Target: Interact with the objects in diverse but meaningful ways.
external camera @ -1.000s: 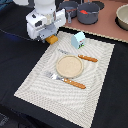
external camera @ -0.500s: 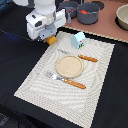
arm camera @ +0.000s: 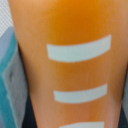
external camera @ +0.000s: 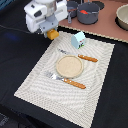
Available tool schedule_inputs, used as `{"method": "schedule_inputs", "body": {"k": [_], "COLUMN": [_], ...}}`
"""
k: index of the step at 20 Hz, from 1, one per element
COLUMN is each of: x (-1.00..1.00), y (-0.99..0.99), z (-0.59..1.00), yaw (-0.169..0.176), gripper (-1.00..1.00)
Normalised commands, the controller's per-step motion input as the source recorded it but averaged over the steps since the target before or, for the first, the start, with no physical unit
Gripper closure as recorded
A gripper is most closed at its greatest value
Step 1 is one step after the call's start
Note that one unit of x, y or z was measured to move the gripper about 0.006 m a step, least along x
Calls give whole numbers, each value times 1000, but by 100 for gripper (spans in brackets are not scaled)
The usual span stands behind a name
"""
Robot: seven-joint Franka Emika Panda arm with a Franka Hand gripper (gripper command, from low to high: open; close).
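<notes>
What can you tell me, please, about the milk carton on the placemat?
The milk carton is a small, house-shaped toy with a white front, teal sides and a peaked top. It stands upright on the far edge of the striped placemat, beyond the plate. Nothing appears to touch it; the gripper hangs to its left in the exterior view.

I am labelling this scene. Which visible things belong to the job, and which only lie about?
Job things:
- yellow-orange ridged bread piece in the gripper
- white-and-teal milk carton
- grey handled pot

Lying about:
- round tan plate
- orange-handled fork
- orange-handled knife
- woven placemat
</notes>
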Motion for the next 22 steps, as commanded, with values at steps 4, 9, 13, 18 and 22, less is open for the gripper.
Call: {"method": "schedule_inputs", "body": {"k": [4,9,13,18,22], "x": [870,831,796,805,817], "y": [-373,-409,-455,-569,-595], "z": [931,722,584,445,421], "yaw": [0,0,0,0,0], "gripper": [100,100,100,100,100]}}
